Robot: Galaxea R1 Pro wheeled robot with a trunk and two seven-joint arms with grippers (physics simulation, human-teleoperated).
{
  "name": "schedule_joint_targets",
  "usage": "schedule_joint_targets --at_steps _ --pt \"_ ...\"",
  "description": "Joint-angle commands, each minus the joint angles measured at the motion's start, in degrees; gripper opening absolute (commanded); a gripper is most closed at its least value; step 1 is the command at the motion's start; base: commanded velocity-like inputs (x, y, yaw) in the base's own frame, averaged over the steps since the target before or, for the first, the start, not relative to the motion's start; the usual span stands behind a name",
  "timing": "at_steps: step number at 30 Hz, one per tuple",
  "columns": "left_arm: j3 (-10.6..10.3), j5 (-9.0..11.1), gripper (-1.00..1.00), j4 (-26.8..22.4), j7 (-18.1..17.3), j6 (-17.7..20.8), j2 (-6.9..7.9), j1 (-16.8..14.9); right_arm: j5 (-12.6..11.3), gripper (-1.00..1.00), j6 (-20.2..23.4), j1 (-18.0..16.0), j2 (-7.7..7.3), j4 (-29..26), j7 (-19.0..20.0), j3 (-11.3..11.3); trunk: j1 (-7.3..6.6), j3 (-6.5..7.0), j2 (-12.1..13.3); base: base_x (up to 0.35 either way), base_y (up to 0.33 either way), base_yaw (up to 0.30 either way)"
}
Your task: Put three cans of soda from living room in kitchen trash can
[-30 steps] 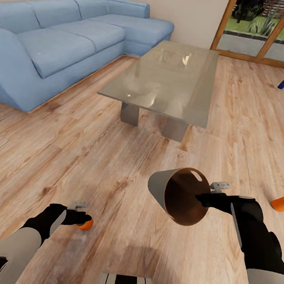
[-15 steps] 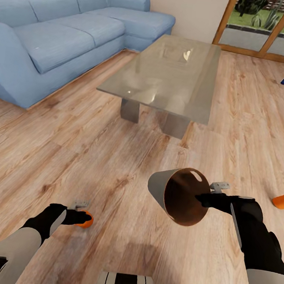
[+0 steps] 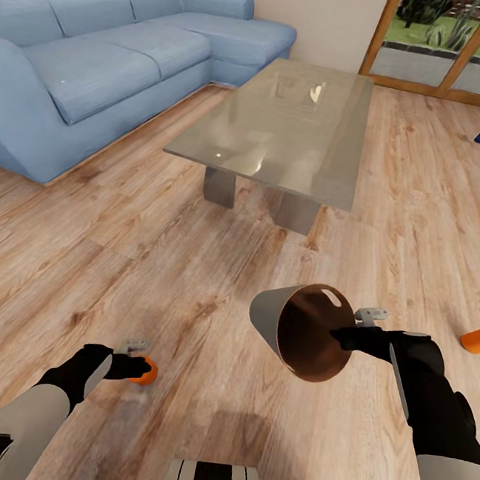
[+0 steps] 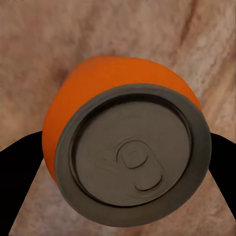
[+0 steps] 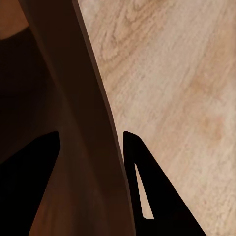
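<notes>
Left wrist view puts the orange can [image 4: 123, 147] square between my left gripper [image 4: 118, 167] fingers, grey top facing the camera, long axis along them, jaws closed on its sides. Across from it my right gripper [image 3: 342, 336] pinches the tash can [image 3: 301, 329] by its rim, mouth tipped toward me, near enough to drop into, I judge.

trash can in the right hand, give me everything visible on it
The smooth light-grey tapered trash can has an orange-brown inner wall and looks like plastic or metal. It is held off the wood floor, tipped on its side, its wide round mouth facing the head camera. Nothing is visible inside. The right hand pinches its rim, one finger inside the wall and one outside, as the right wrist view shows.
</notes>
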Motion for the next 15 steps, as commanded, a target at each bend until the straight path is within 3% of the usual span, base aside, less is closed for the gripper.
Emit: schedule_joint_targets --at_steps 1,8,15 --pt "-0.02 -0.3 -1.0 0.0 0.01 -0.06 -0.01 0.0 -1.43 -1.0 0.36 -0.02 0.01 -0.03 0.23 0.02 0.0 0.0 0.0 0.0 0.0 0.0" --pt "-0.03 -0.28 -1.0 -0.01 0.04 -0.07 -0.04 0.0 -1.43 -1.0 0.32 -0.02 0.01 -0.03 0.24 0.02 0.0 0.0 0.0 0.0 0.0 0.0" --pt "-0.04 -0.35 -1.0 -0.01 0.05 -0.06 -0.05 0.0 -1.43 -1.0 0.34 0.01 0.01 -0.07 0.24 0.02 -0.19 1.55 0.09 0.0 0.0 0.0"
